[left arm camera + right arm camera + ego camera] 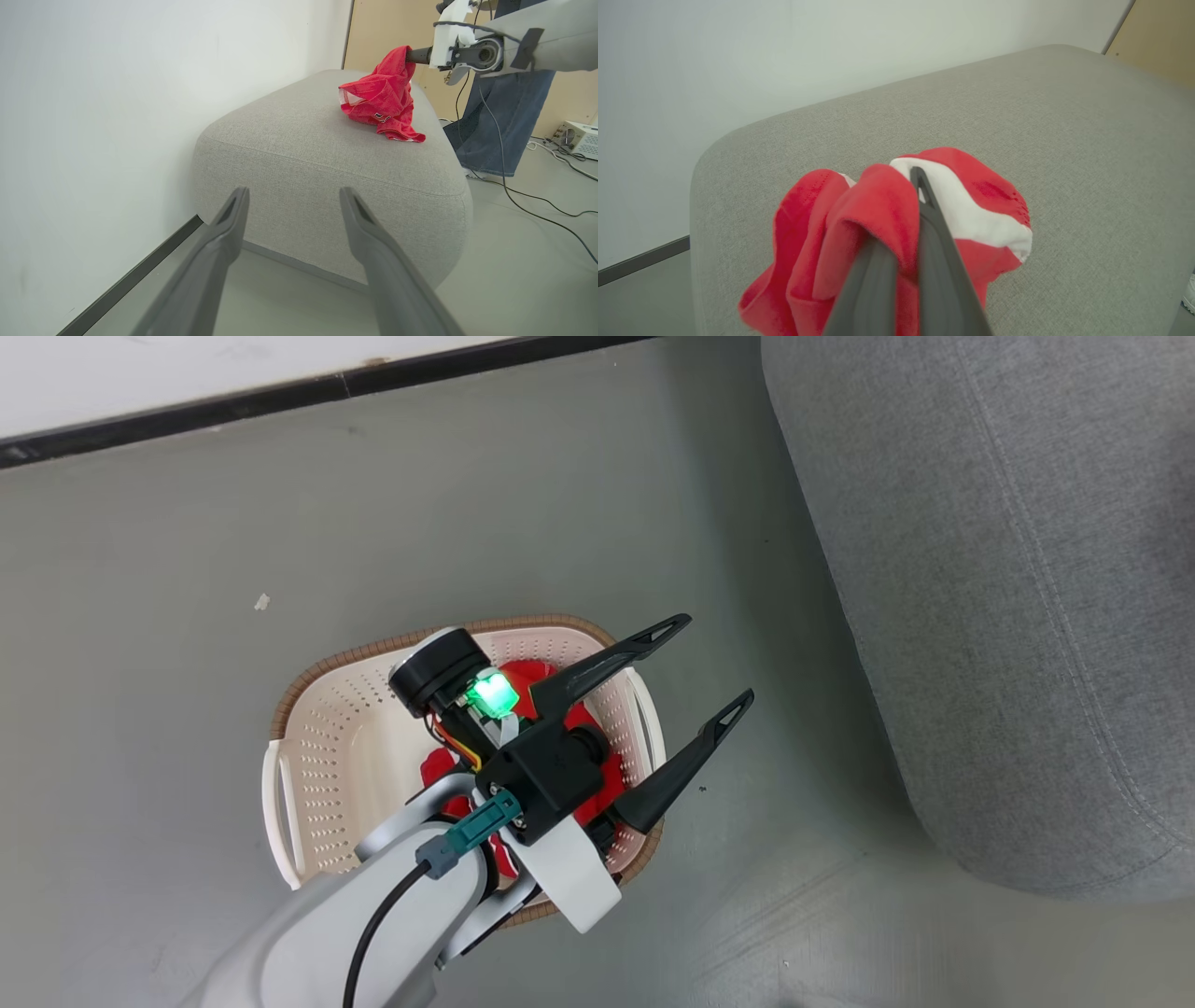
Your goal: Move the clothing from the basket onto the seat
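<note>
Head view: the left gripper (712, 660), jaws wide and empty, hangs over the basket (322, 747), where red clothing (437, 772) lies under the arm; the seat (1008, 616) is to the right. Left wrist view: on the seat's top the right gripper (413, 55) holds a red garment (380, 100) whose dark lettering is too small to read, with a person's jeans (504, 121) behind. Right wrist view: the jaws pinch the garment's red-and-white folds, which rest on the seat.

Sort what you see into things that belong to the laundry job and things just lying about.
Job: basket, red clothing in it, held red garment, seat.
Lying about: floor cables, white box, pale scrap.
</note>
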### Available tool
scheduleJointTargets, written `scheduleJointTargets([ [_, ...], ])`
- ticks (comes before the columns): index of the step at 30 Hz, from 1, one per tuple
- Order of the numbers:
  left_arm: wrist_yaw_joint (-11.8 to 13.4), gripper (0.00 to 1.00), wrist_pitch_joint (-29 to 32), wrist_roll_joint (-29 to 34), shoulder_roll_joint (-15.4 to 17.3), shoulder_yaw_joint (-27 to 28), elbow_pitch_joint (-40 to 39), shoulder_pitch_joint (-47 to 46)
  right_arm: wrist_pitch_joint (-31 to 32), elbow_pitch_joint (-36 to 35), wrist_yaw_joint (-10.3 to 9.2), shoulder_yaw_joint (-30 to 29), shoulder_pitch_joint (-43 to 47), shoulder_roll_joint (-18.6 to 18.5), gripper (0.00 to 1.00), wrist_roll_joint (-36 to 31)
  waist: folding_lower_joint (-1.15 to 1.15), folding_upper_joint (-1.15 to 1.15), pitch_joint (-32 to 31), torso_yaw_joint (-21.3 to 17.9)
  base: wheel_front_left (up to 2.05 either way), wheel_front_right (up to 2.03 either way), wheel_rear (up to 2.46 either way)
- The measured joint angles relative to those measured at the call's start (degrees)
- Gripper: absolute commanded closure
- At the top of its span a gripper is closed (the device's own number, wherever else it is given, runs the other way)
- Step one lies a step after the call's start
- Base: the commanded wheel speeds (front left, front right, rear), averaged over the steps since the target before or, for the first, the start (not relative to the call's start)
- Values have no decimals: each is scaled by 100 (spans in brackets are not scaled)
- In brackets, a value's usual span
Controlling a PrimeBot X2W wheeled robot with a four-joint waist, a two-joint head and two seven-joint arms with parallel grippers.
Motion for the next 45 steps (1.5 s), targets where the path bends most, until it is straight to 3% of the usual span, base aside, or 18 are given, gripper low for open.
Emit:
scheduleJointTargets([
  [10, -51, 0, 0, 77, 5, -22, 60, -193, -8, 34, 0, -43, 202, 383, 100, 77, 0, 0, 283, -19, 0, 0, 0],
  [11, -51, 0, -1, 77, 7, -19, 83, -197, -8, 25, 0, -46, 202, 385, 89, 77, 0, 0, 303, -27, 0, 0, 0],
  [13, -54, 0, -9, 77, 23, -13, 141, -197, -9, -30, 0, -67, 202, 430, 54, 76, 0, 0, 323, -52, 0, 0, 0],
  [14, -74, 0, -26, 76, 33, -8, 164, -198, -9, -66, 0, -85, 202, 458, 35, 76, 0, 0, 325, -66, 0, 0, 0],
  [15, -94, 0, -47, 76, 35, -7, 182, -198, -9, -107, 0, -96, 203, 471, 9, 73, 0, 0, 324, -79, 0, 0, 0],
  [16, -94, 0, -55, 76, 35, -7, 198, -198, -9, -158, 0, -108, 203, 471, 0, 68, 0, 0, 321, -91, 0, 0, 0],
  [25, -99, 0, -186, 36, 37, 44, 402, -220, -10, -516, 0, -123, 449, 498, 0, -111, 0, 0, 250, -240, 0, 0, 0],
  [33, -100, 0, -310, 18, 32, 83, 571, -226, -9, -816, 0, 208, 1056, 733, 0, -218, 0, 0, 123, -412, 0, 0, 0],
  [45, -93, 0, -491, -35, 88, 213, 833, -221, -10, -1836, 0, 527, 1655, 833, 0, -441, 0, 0, -177, -580, 0, 0, 0],
])
